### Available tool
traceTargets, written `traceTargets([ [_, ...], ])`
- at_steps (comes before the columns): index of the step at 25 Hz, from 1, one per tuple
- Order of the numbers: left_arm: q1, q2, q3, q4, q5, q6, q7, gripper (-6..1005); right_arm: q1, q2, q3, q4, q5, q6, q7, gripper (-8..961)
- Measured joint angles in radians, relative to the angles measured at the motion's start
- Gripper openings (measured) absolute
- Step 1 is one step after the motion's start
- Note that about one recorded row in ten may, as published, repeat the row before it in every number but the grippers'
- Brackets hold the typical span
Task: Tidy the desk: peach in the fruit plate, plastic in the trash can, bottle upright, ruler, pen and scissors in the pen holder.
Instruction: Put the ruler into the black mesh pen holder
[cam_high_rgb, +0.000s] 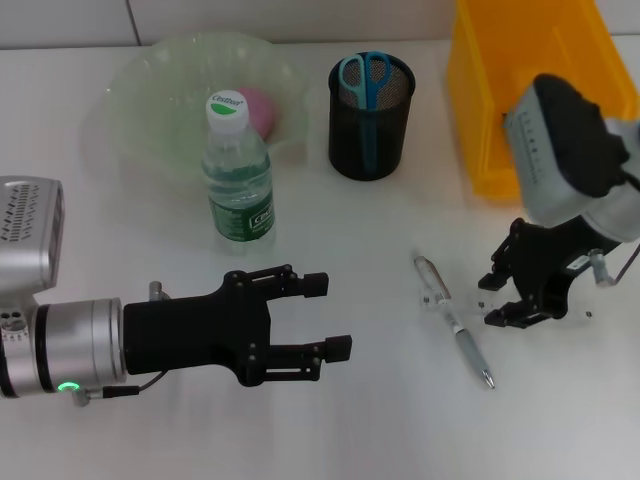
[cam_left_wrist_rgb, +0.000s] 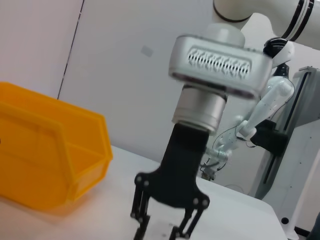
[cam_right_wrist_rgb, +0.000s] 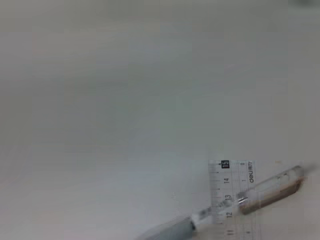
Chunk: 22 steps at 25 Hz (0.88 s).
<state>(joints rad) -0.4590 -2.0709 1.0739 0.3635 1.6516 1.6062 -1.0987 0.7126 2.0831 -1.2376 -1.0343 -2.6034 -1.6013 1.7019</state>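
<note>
On the white worktop (cam_high_rgb: 360, 240), a pen (cam_high_rgb: 455, 320) is seen lying flat toward the near right, its tip turned to the near side. A clear ruler (cam_right_wrist_rgb: 231, 197) is made out in the right wrist view, lying over the pen and crossing it; in the head view the ruler can hardly be told from the worktop.

The right tool (cam_high_rgb: 512, 296) is held low over the worktop just right of the pen, pointing down. Its fingers (cam_left_wrist_rgb: 141, 220) are seen spread in the left wrist view, with the clear ruler between them.

The left tool (cam_high_rgb: 330, 317) is held at the near left, pointing to the right, its two fingers spread apart and nothing pinched. It is kept well apart from the pen.

A water bottle (cam_high_rgb: 237, 180) with a white cap is stood upright at the left of centre. Just behind it, at the far left, a pale green plate (cam_high_rgb: 140, 90) is placed, and a pink peach (cam_high_rgb: 262, 110) is seen lying in it, partly hidden by the bottle's cap.

A black mesh pen holder (cam_high_rgb: 370, 118) is stood at the far centre, and scissors (cam_high_rgb: 364, 78) with blue handles are set in it, handles up. A yellow bin (cam_high_rgb: 500, 110) is placed at the far right, behind the right arm.
</note>
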Motion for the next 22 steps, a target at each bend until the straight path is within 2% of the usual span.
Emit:
traceTargets([
  [1,0.0,0.0,0.0,0.0,0.0,0.0,0.0,813,0.0,0.0,0.0,0.0,0.0,0.0,0.0,386],
  [3,0.0,0.0,0.0,0.0,0.0,0.001,0.001,813,-0.034,-0.002,0.077,-0.088,0.032,-0.05,-0.009,386],
  [4,0.0,0.0,0.0,0.0,0.0,0.002,0.002,813,-0.051,-0.004,0.132,-0.135,0.06,-0.078,-0.022,386],
  [5,0.0,0.0,0.0,0.0,0.0,0.003,0.003,813,-0.077,-0.005,0.242,-0.201,0.132,-0.12,-0.048,386],
  [6,0.0,0.0,0.0,0.0,0.0,0.003,0.003,813,-0.077,-0.005,0.242,-0.201,0.132,-0.12,-0.048,386],
  [8,0.001,0.001,0.0,0.0,0.0,0.005,0.005,813,-0.1,-0.006,0.354,-0.233,0.249,-0.132,-0.067,386],
  [9,0.002,0.001,0.0,0.0,0.0,0.005,0.006,813,-0.111,-0.006,0.409,-0.236,0.323,-0.123,-0.074,386],
  [10,0.002,0.001,0.0,0.0,0.001,0.005,0.007,813,-0.134,-0.006,0.484,-0.192,0.49,-0.076,-0.098,386],
  [11,0.002,0.001,0.0,0.0,0.001,0.005,0.007,813,-0.141,-0.005,0.503,-0.163,0.557,-0.053,-0.112,386],
  [12,0.002,0.001,0.0,0.0,0.001,0.004,0.007,813,-0.141,-0.005,0.503,-0.163,0.557,-0.053,-0.112,386],
  [14,0.001,0.002,0.0,0.001,0.001,0.002,0.008,813,-0.158,-0.004,0.525,-0.031,0.751,0.028,-0.186,386],
  [15,0.0,0.002,0.0,0.004,0.0,-0.001,0.008,813,-0.162,-0.003,0.522,0.131,0.936,0.085,-0.295,386],
  [16,0.0,0.002,0.0,0.004,0.0,-0.001,0.008,813,-0.162,-0.003,0.522,0.131,0.936,0.085,-0.295,386],
  [19,-0.001,0.002,0.0,0.006,-0.002,-0.001,0.008,813,-0.126,-0.001,0.518,0.4,1.156,0.147,-0.494,386],
  [20,-0.001,0.001,-0.002,0.008,-0.004,-0.001,0.009,813,-0.083,0.0,0.518,0.556,1.256,0.188,-0.603,386],
  [21,-0.001,0.001,-0.002,0.008,-0.004,-0.001,0.009,813,-0.083,0.0,0.518,0.556,1.256,0.188,-0.603,386],
  [22,-0.001,0.002,-0.004,0.009,-0.004,-0.001,0.009,813,-0.059,0.001,0.518,0.629,1.298,0.212,-0.653,386],
])
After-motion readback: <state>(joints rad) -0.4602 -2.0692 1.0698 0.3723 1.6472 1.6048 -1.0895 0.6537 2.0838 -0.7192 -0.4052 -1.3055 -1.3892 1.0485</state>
